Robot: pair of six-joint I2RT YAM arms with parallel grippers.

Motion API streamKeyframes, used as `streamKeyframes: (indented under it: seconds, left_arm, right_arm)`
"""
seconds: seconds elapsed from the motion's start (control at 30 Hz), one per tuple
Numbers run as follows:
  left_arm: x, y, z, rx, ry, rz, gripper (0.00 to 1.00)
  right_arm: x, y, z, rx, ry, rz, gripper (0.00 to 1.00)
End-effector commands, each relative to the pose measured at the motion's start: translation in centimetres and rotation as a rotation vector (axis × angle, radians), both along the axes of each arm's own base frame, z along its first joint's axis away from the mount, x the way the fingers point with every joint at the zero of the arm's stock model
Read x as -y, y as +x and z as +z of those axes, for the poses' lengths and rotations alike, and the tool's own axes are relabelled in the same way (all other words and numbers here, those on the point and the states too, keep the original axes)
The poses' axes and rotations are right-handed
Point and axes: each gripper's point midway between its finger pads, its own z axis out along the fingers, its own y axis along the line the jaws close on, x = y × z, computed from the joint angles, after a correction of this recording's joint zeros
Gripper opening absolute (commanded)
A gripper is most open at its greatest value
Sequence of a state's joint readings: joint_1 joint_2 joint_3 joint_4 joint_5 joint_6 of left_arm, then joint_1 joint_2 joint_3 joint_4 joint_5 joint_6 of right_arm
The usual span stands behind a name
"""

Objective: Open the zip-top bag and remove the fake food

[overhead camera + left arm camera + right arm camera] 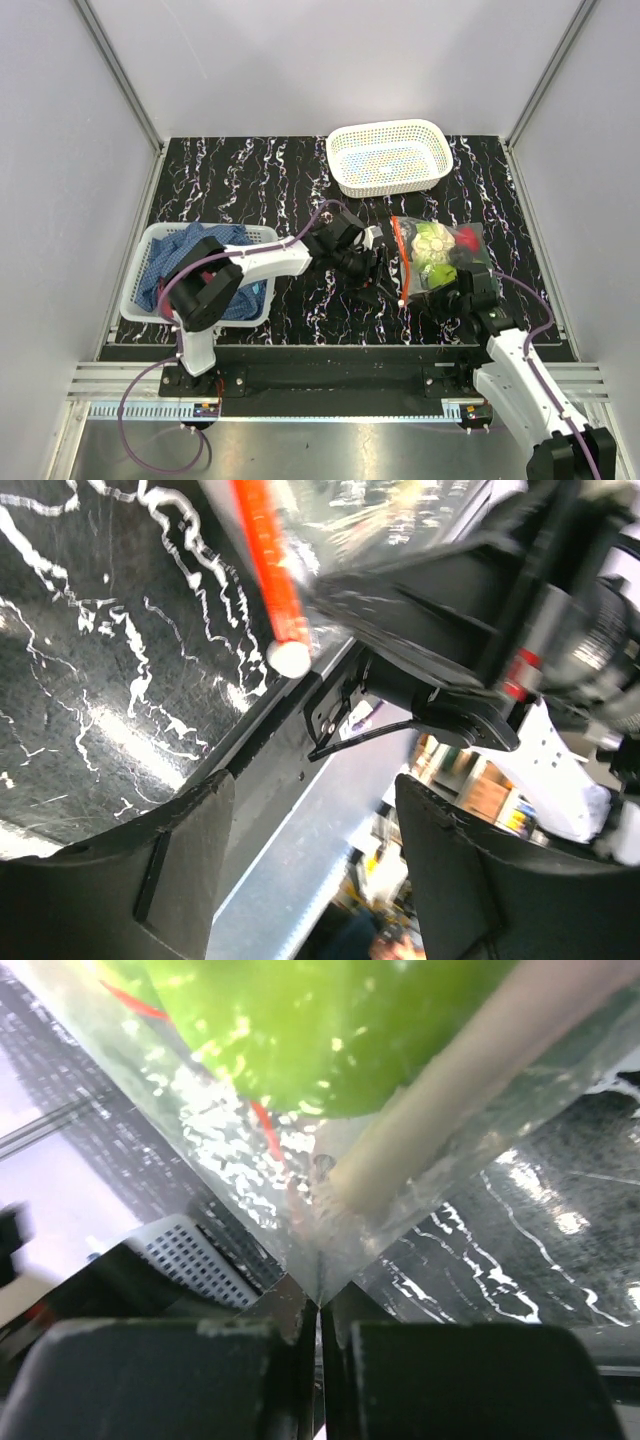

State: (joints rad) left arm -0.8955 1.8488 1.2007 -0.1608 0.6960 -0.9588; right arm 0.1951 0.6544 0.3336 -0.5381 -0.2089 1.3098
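The zip-top bag (440, 258) lies on the dark marbled table, its orange-red zip strip (399, 262) along its left side. Inside it I see fake food: lime-green fruit (436, 275), a pale cabbage-like piece (430, 240), a red piece (467, 238). My right gripper (463, 289) is shut on the bag's near corner (320, 1278); green fruit (330, 1030) and a pale stalk (450, 1100) press against the plastic just above it. My left gripper (378, 281) is open and empty (310, 870), just left of the strip's near end (290, 657), not touching it.
A white perforated basket (390, 157) stands at the back, right of centre. Another white basket (150, 255) holding blue cloth (195, 262) stands at the left by my left arm; it also shows in the right wrist view (190, 1250). The table's front edge (270, 730) is close behind the left gripper.
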Motion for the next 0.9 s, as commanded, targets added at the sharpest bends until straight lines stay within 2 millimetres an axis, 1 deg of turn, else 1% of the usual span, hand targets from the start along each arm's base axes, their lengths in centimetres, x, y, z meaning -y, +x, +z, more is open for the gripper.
streamKeyframes:
  seconds: [0.0,0.13,0.23,0.27,0.33,0.37,0.4,0.47,0.53,0.6,0.63,0.67,0.73,0.77,0.83,0.87]
  left_arm:
    - [2.0,-0.3,2.6,-0.073,-0.099,-0.038,0.68]
    - [2.6,-0.2,2.8,-0.119,-0.121,-0.023,0.65]
    - [3.0,0.0,3.3,-0.150,-0.158,0.008,0.64]
    - [3.3,0.0,3.5,-0.169,-0.170,0.016,0.63]
    - [3.4,0.0,3.7,-0.190,-0.188,0.025,0.62]
    - [3.7,0.1,4.3,-0.208,-0.215,0.034,0.61]
    - [3.5,-0.1,3.9,-0.232,-0.211,0.044,0.59]
    - [3.6,-0.1,4.4,-0.265,-0.236,0.065,0.57]
    - [3.3,-0.3,3.6,-0.293,-0.217,0.087,0.57]
    - [3.1,-0.4,3.6,-0.315,-0.215,0.109,0.57]
    - [2.9,-0.5,3.0,-0.331,-0.207,0.122,0.57]
    - [3.2,-0.4,3.3,-0.347,-0.232,0.131,0.57]
    - [3.4,-0.6,2.8,-0.386,-0.245,0.136,0.55]
    - [3.8,-0.5,3.5,-0.406,-0.285,0.141,0.54]
    - [4.0,-0.3,3.0,-0.479,-0.293,0.186,0.52]
    - [4.2,-0.1,3.9,-0.467,-0.354,0.183,0.49]
  right_arm:
    - [-0.7,-0.1,1.2,0.031,0.076,-0.015,0.00]
    - [-0.9,-0.3,2.6,0.074,0.137,-0.043,0.00]
    - [-1.0,-0.6,2.8,0.079,0.183,-0.073,0.00]
    - [-1.0,-0.8,2.5,0.076,0.193,-0.082,0.00]
    - [-1.0,-0.9,2.9,0.100,0.214,-0.092,0.00]
    - [-0.9,-0.9,3.0,0.105,0.217,-0.096,0.00]
    - [-0.8,-0.9,3.1,0.110,0.219,-0.103,0.00]
    - [-0.6,-1.0,3.3,0.122,0.225,-0.121,0.00]
    - [-0.6,-1.0,3.4,0.125,0.234,-0.134,0.00]
    - [-0.5,-0.9,3.6,0.130,0.239,-0.139,0.00]
    - [-0.5,-0.9,3.6,0.129,0.239,-0.141,0.00]
    - [-0.5,-0.9,3.7,0.130,0.239,-0.141,0.00]
    - [-0.5,-0.8,3.7,0.128,0.240,-0.143,0.00]
    - [-0.5,-0.8,3.7,0.128,0.241,-0.143,0.00]
    - [-0.5,-0.8,3.7,0.125,0.247,-0.148,0.00]
    - [-0.5,-0.8,3.8,0.127,0.250,-0.148,0.00]
